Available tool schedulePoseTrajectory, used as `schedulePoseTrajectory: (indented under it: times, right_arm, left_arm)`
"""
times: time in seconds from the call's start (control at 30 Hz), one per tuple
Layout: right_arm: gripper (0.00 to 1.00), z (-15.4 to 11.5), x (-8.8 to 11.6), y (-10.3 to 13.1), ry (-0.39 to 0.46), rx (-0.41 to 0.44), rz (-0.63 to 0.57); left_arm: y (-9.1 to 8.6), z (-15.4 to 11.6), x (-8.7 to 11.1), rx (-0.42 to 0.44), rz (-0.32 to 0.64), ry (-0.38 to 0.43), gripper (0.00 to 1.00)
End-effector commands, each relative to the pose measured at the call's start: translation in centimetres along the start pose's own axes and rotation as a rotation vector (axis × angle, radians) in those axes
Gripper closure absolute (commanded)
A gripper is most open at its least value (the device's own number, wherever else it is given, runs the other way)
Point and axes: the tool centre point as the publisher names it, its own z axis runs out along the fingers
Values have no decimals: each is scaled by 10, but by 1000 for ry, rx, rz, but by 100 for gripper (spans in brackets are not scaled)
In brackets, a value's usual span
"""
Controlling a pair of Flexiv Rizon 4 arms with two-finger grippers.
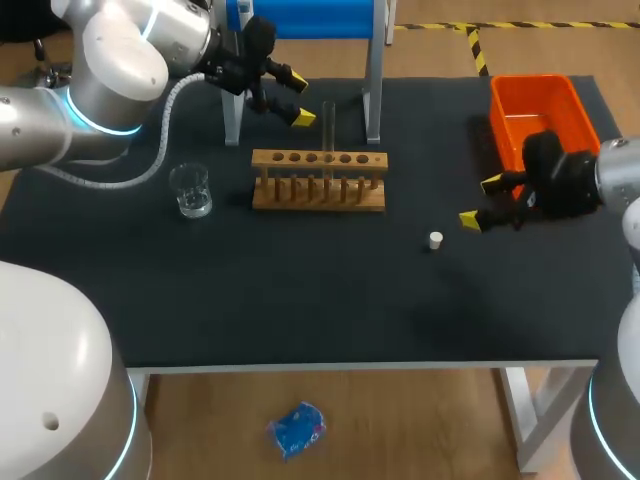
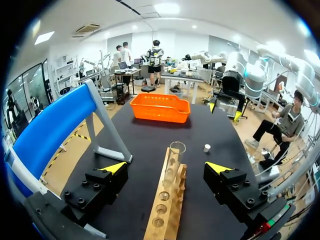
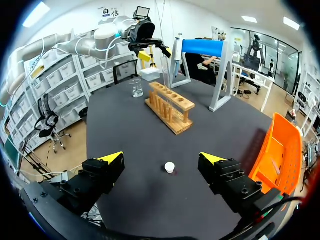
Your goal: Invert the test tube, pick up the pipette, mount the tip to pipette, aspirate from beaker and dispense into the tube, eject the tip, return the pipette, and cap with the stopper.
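Observation:
A clear test tube [image 1: 328, 128] stands upright in the wooden rack [image 1: 318, 192] at the table's middle back. My left gripper [image 1: 298, 98] hangs open just left of the tube's top; in the left wrist view the tube [image 2: 175, 159] rises between the open fingers of that gripper [image 2: 167, 168], touching neither. The glass beaker [image 1: 190, 190] sits left of the rack. A small white stopper [image 1: 436, 240] lies right of the rack. My right gripper [image 1: 478, 203] stands open a little right of the stopper [image 3: 170, 167], which lies ahead of it [image 3: 161, 158]. A whitish pipette [image 3: 178, 47] seems to hang on the blue stand.
The blue pipette stand [image 1: 300, 18] with grey legs stands behind the rack, close to my left arm. An orange bin [image 1: 540, 112] sits at the back right, just behind my right gripper. The front half of the black table [image 1: 300, 300] is open.

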Motion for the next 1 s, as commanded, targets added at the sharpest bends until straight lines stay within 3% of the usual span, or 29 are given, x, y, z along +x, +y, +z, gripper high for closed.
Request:
schedulePoseTrajectory:
  times: [0.03, 0.2, 0.87, 0.9, 0.93, 1.0]
  right_arm:
    - [0, 21, 3, -7, -58, 103, -66]
    - [0, 34, 1, -23, -118, 144, -73]
    - [0, 71, -18, -42, -101, 165, -44]
    - [14, 72, -19, -42, -99, 165, -43]
    - [20, 74, -19, -43, -99, 169, -43]
    - [16, 78, -20, -45, -99, 181, -39]
  left_arm:
    - [-1, -1, -1, -4, -1, 5, 0]
    - [-1, -1, -1, -4, -1, 5, 0]
    - [-1, -1, -1, -4, -1, 5, 0]
    - [-1, -1, -1, -4, -1, 5, 0]
    - [-1, -1, -1, -4, -1, 5, 0]
    - [-1, -1, -1, -4, -1, 5, 0]
